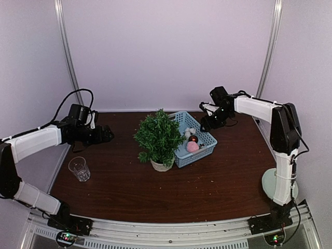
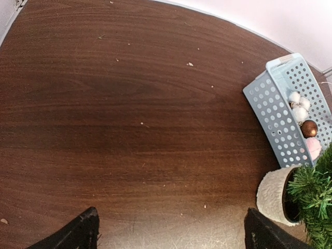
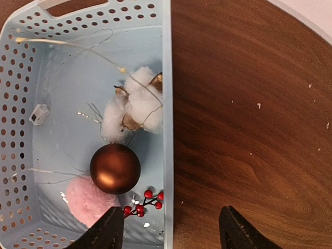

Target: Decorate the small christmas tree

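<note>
Right gripper (image 3: 171,231), partly open and empty, hovers astride the basket (image 3: 167,78) wall; gripping that wall seems the step.

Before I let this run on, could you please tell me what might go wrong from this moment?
1. The open right gripper straddles a side wall of the basket, so closing could pinch the wall rather than the brown ball.
2. The thin wire lying in the basket might snag a finger and get dragged out.
3. The glass stands near the left arm and could be knocked.
</note>
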Robot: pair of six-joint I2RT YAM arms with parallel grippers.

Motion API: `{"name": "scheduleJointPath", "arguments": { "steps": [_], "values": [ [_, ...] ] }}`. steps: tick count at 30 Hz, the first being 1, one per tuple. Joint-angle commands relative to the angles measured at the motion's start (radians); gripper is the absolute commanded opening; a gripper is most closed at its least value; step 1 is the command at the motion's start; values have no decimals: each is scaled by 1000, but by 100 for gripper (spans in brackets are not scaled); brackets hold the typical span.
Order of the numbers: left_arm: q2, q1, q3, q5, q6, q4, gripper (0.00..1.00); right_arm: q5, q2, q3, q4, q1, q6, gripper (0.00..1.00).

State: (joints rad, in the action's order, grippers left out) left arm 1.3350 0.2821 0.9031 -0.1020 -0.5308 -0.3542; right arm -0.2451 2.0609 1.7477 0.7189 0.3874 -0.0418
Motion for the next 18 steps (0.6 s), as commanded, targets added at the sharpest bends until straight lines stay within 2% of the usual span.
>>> {"name": "scheduleJointPath", "arguments": {
  "steps": [1, 4, 8, 10, 12, 13, 18],
  "values": [
    [13, -9, -13, -25, -8, 60, 97, -13, 62, 77, 49, 11, -13, 60],
    [14, -9, -12, -27, -12, 61, 98, 4, 98, 113, 69, 13, -16, 52],
    [16, -9, -10, -16, -16, 61, 98, 66, 105, 109, 60, 11, -20, 35],
    [19, -9, -8, -11, -20, 60, 98, 85, 105, 106, 68, 2, -26, 23],
    [24, -9, -5, -10, -21, 60, 98, 90, 94, 90, 68, -15, -27, 6],
    [25, -9, -2, -7, -23, 59, 98, 89, 82, 75, 63, -23, -26, 0],
    [40, -9, 12, -2, -22, 54, 98, 100, 9, -15, 46, -92, -40, 0]
  ]
}}
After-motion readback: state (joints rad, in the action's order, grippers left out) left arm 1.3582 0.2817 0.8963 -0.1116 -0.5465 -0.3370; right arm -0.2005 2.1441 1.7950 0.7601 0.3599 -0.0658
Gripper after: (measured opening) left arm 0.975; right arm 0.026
